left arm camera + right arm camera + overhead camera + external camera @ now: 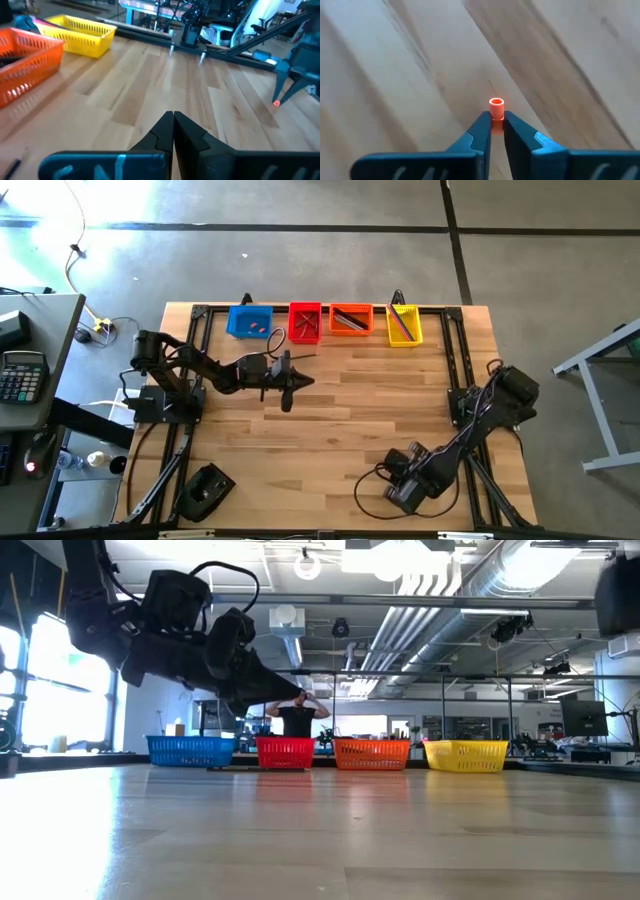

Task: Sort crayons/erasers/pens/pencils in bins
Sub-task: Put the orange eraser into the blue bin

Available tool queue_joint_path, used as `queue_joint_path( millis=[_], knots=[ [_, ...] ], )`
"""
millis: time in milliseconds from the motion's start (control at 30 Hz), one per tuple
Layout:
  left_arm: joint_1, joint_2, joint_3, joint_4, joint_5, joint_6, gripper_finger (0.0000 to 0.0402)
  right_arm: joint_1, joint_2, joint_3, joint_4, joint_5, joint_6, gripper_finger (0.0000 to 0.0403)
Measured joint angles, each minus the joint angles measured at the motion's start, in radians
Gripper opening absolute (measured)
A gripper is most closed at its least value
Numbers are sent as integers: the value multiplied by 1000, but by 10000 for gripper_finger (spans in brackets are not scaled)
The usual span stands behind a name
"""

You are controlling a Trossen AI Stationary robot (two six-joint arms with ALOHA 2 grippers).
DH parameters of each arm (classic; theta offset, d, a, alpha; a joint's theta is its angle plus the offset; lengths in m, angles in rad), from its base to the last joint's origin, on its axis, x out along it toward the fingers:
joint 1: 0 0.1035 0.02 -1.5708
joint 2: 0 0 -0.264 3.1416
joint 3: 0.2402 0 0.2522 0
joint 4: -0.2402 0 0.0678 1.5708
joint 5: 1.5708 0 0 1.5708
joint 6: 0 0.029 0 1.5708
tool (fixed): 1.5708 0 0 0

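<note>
Four small plastic bins (325, 321), blue, red, orange, yellow, line the wooden tabletop's (340, 430) far edge, already stocked. From above, the left pincer (287, 402) hangs in front of them. Its wrist view shows its tips pressed together, empty. The right pincer (494, 131), narrowed, nips a tiny pink-red eraser (496, 106), likely for binning.

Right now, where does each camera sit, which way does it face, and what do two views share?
High: overhead, straight down on table; left arm, right arm.
Low: table height, level toward bins; left arm above.
Left wrist: on left arm, across table; shut left gripper.
Right wrist: facing wood; right gripper.
Shared: high and low both show all four bins.
</note>
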Motion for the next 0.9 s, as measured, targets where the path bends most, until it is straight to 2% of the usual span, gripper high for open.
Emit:
queue_joint_path(
  millis=[200, 333, 400, 500, 667, 800, 900],
  knots=[
    [-1, 0, 0, -32, 32, -22, 0, -65, -91, 1, 21, 64, -146, 24],
    [-12, 0, 0, -32, 55, -43, 0, -151, -134, 0, 34, 119, -375, 23],
    [-25, 0, -7, -23, 55, -45, 0, -211, -155, -30, 97, 124, -510, 23],
    [-42, 0, -13, -21, 54, -45, 0, -320, -189, -143, 315, 97, -715, 23],
    [-73, 0, -13, -7, 48, -49, 0, -539, -222, -352, 855, -44, -1037, 23],
    [-95, -1, -13, 51, 48, -71, 0, -716, -222, -464, 1198, -183, -1214, 23],
    [-89, -2, -13, 103, 44, -107, 0, -830, -222, -514, 1363, -283, -1314, 23]
  ],
)
